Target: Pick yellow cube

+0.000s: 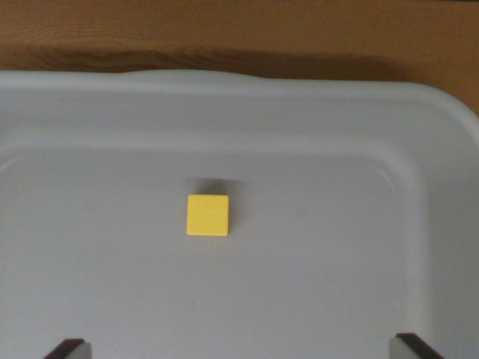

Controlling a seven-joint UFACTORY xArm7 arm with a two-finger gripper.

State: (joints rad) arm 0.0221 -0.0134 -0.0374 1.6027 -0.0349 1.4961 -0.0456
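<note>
A small yellow cube (207,215) lies flat on the floor of a pale grey tray (419,134), a little left of the wrist view's centre. Only the two dark fingertips of my gripper (241,348) show, at the bottom corners of the picture. One fingertip (67,348) is at the wrist view's left, the other at its right. They stand far apart, so the gripper is open with nothing between them. The cube sits well above the fingertips in the picture and touches neither.
The tray's raised rim (224,82) runs across the top and curves down the wrist view's right side. Beyond the rim is a brown wooden surface (224,30). The cube is the only thing on the tray floor.
</note>
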